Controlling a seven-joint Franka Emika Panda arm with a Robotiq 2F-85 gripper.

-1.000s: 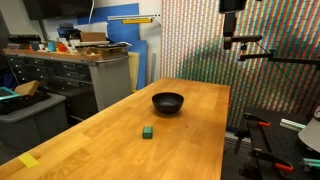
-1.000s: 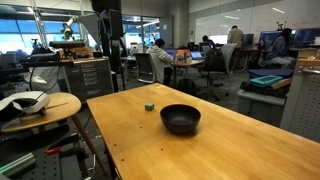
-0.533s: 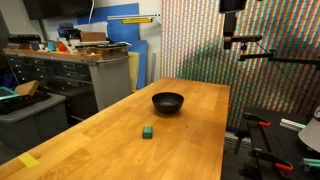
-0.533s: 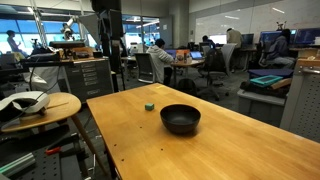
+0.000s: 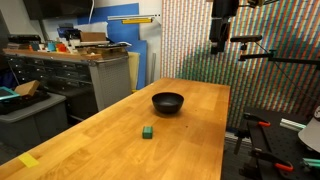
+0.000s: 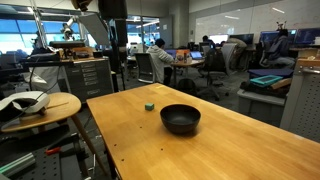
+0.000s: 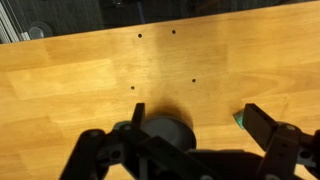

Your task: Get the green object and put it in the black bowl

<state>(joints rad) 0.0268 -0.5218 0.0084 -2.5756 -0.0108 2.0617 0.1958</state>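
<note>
The green block (image 5: 147, 132) is a small dark green cube on the wooden table (image 5: 190, 140), a short way from the black bowl (image 5: 168, 102). Both also show in an exterior view, the block (image 6: 149, 106) behind the bowl (image 6: 180, 119). My gripper (image 5: 218, 42) hangs high above the table's far end, well clear of both. In the wrist view the gripper (image 7: 200, 122) is open and empty, looking down. The bowl (image 7: 165, 130) lies partly behind the left finger. Only a sliver of the green block (image 7: 239, 120) shows beside the right finger (image 7: 265, 125).
A flat yellow patch (image 5: 28, 160) lies at the table's near corner. A workbench with clutter (image 5: 70, 50) stands beside the table. A round side table (image 6: 35, 105) and desks with seated people (image 6: 190, 55) stand around it.
The arm has shifted sideways a little in both exterior views and hangs slightly lower. The block and bowl have not moved.
</note>
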